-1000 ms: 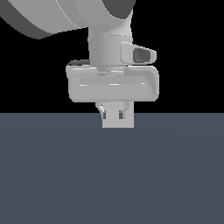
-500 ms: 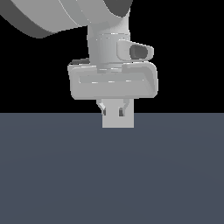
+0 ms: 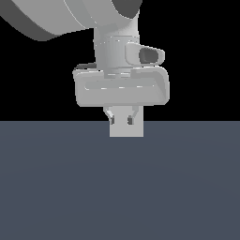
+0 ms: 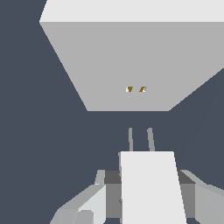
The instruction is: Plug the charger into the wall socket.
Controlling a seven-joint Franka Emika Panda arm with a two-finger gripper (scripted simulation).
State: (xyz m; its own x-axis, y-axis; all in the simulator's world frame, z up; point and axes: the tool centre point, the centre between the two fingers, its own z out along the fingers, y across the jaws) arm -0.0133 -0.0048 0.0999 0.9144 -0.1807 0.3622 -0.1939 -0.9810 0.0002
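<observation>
The gripper is clamped on the charger, a plain white block held between its fingers, which press against the block's two sides in the wrist view. Two thin prongs stick out of the charger's front face toward the wall socket, a flat light-grey plate with two tiny orange dots at its centre. The prong tips sit near the plate, with a strip of dark floor showing between them, and they are roughly in line with the dots. In the exterior view the gripper hangs low over the floor, in front of the upright socket.
</observation>
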